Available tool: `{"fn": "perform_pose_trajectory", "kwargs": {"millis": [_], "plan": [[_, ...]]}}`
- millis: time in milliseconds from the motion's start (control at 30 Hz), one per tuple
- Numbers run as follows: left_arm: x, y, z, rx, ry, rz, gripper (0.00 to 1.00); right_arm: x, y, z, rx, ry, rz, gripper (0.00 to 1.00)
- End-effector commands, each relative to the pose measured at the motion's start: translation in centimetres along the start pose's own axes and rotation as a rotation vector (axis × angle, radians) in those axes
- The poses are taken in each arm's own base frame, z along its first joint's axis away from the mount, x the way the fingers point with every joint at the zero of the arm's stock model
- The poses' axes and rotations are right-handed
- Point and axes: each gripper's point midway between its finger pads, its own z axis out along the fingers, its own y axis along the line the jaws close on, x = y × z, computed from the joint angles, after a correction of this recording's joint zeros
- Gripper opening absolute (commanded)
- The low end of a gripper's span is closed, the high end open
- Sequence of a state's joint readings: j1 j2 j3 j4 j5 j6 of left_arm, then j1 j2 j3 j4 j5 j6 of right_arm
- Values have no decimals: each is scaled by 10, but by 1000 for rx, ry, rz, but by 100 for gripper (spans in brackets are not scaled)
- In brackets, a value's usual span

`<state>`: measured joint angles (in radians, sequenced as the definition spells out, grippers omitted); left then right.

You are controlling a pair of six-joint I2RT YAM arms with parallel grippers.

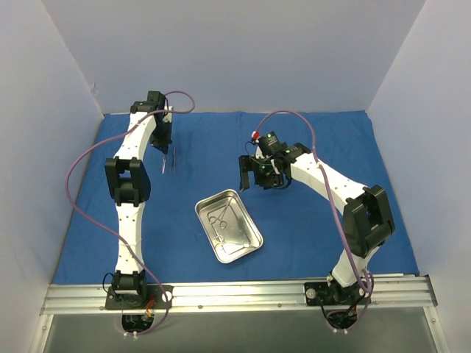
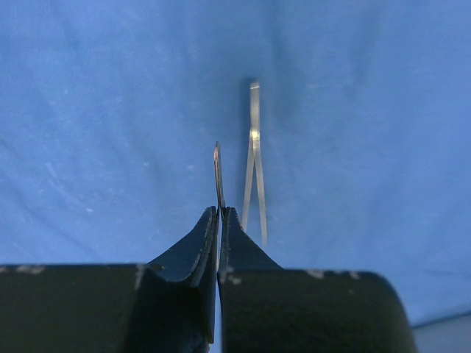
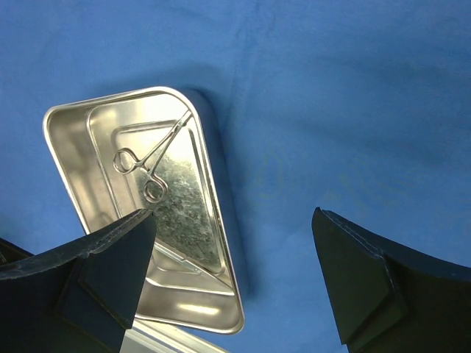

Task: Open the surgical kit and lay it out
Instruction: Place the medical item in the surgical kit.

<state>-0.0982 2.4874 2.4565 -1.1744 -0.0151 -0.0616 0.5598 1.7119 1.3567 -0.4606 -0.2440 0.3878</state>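
The blue cloth wrap (image 1: 309, 140) lies spread flat over the table. On it, at the middle, sits the steel tray (image 1: 254, 237) with a ringed scissor-like instrument (image 1: 218, 219) inside; the same instrument (image 3: 151, 158) shows in the tray (image 3: 66, 129) in the right wrist view. My left gripper (image 1: 163, 151) at the back left is shut on a thin metal instrument (image 2: 218, 173) held edge-on just above the cloth. Beside it a second thin instrument (image 2: 254, 162) lies on the cloth. My right gripper (image 1: 254, 175) hangs open and holds nothing, to the tray's upper right.
White walls close in the back and both sides. A metal rail (image 1: 243, 294) runs along the near edge, carrying both arm bases. Purple cables (image 1: 81, 158) loop off each arm.
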Motion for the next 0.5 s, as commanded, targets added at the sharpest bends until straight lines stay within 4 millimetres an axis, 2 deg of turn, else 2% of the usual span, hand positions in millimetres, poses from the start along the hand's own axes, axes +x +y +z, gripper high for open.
{"fn": "perform_pose_trajectory", "kwargs": {"millis": [0,33,467], "plan": [[4,18,-1,-71,26,13,2,8,-10,-3,35,25,9,90],[9,18,4,-74,40,17,2,8,-10,-3,34,26,11,90],[0,21,21,-92,25,15,2,12,-10,0,27,27,36,90]]}}
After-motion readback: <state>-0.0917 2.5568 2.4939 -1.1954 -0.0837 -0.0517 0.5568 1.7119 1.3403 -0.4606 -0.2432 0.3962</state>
